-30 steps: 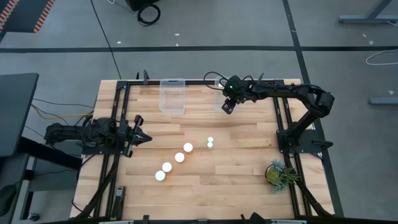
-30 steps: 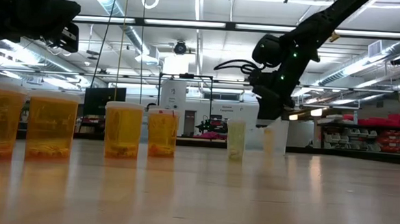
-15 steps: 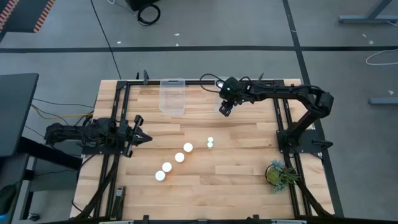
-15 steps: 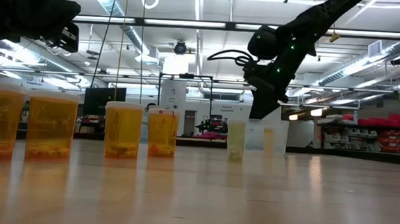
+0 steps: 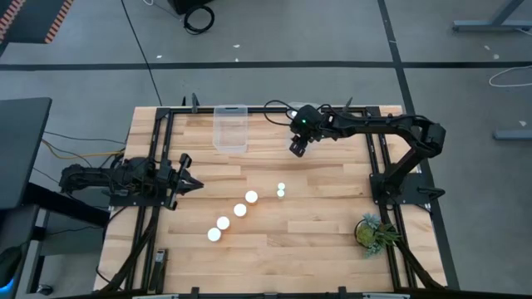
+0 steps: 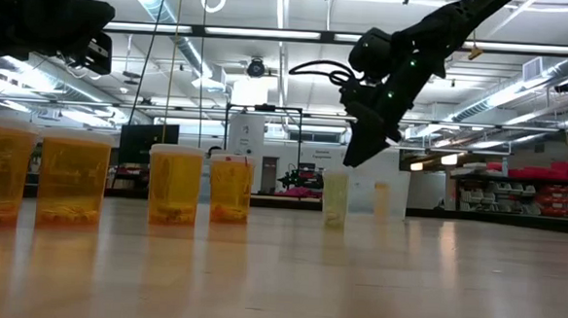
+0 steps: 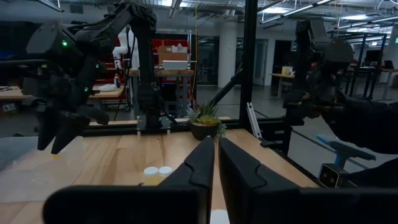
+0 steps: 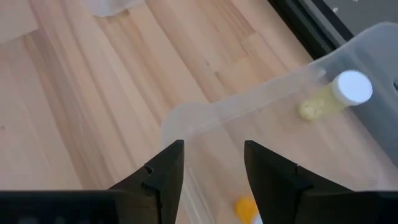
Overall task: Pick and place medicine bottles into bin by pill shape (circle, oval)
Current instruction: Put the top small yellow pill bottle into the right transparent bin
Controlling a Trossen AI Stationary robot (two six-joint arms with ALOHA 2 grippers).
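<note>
Several amber medicine bottles with white caps (image 5: pixel 239 210) stand upright in a slanting row at the table's middle; the low view shows them side by side (image 6: pixel 176 184). My right gripper (image 5: pixel 298 146) hangs open above the far middle of the table, over the rim of a clear bin (image 8: pixel 249 102). Nothing is between its fingers (image 8: pixel 165 174). In that bin a bottle (image 8: pixel 339 93) stands upright, and an orange bit of another thing (image 8: pixel 245 208) shows. My left gripper (image 5: pixel 189 183) waits shut at the left edge, clear of the bottles.
A second clear bin (image 5: pixel 231 129) stands at the far edge, left of my right gripper. A small potted plant (image 5: pixel 370 232) sits at the near right corner. Black frame rails run along the table's left and right sides. Bare wood lies between the bins and the row.
My right gripper has swung toward the table's left edge and slightly toward the near edge, rising a little, away from over the right-hand bin. Its fingers stay the same distance apart. The bottles have not moved.
</note>
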